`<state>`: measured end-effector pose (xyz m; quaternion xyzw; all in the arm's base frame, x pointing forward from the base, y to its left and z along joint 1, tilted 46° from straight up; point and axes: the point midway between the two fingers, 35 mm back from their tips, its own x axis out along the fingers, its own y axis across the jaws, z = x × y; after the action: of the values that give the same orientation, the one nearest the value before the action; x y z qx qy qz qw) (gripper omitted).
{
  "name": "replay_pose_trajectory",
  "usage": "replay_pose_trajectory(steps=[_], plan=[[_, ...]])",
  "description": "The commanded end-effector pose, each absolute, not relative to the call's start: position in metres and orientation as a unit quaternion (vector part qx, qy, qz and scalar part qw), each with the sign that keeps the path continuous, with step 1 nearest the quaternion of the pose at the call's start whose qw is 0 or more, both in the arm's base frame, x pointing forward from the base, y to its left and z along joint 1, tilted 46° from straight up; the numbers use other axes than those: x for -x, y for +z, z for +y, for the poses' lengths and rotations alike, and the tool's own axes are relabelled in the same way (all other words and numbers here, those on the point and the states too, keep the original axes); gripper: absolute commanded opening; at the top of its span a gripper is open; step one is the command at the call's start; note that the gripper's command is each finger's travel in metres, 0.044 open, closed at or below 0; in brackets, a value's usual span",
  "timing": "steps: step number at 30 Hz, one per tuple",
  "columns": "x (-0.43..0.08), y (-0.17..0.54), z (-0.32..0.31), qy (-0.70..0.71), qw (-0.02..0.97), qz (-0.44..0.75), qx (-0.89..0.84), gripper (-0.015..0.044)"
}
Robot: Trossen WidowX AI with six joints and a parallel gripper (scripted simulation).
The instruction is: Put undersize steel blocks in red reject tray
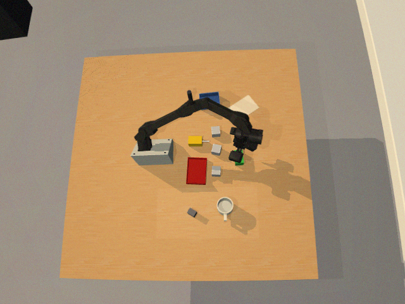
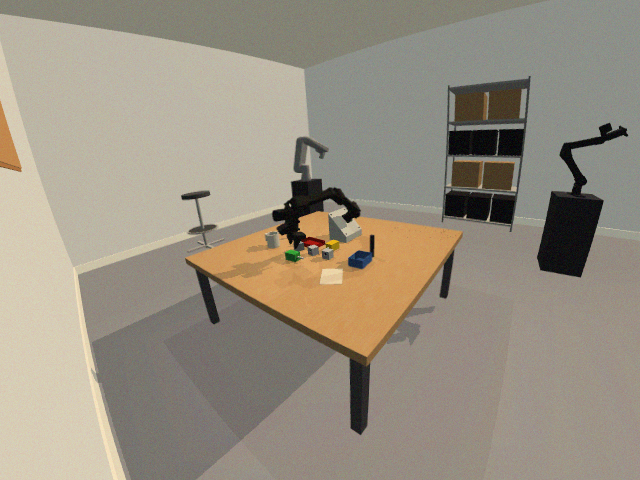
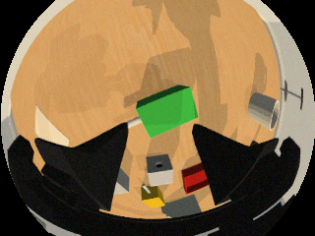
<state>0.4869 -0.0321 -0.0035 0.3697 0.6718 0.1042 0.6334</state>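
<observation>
Green gauge (image 2: 292, 255) (image 3: 167, 111), boxy, pale rod.

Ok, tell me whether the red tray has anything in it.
Empty: the top view shows the red tray's floor bare from rim to rim.

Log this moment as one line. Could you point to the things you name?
pincer (image 1: 237, 152) (image 2: 295, 245) (image 3: 160, 128): open, above gauge | gauge (image 1: 242, 159) (image 2: 292, 255) (image 3: 167, 112): on table | blocks (image 1: 216, 149) (image 2: 313, 250) (image 3: 159, 169): three, outside red tray (image 1: 196, 171) (image 2: 313, 242) (image 3: 195, 178)
</observation>
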Motion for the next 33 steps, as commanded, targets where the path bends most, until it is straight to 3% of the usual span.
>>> replay_pose_trajectory(steps=[1,7,33], plan=[[-0.4826,-0.0175,-0.0239,-0.167,0.379,0.669,-0.618,0.03],[-0.4823,-0.0184,-0.0227,-0.247,0.29,0.643,-0.664,0.03],[-0.4837,-0.0229,-0.0197,-0.247,0.29,0.643,-0.664,0.03]])
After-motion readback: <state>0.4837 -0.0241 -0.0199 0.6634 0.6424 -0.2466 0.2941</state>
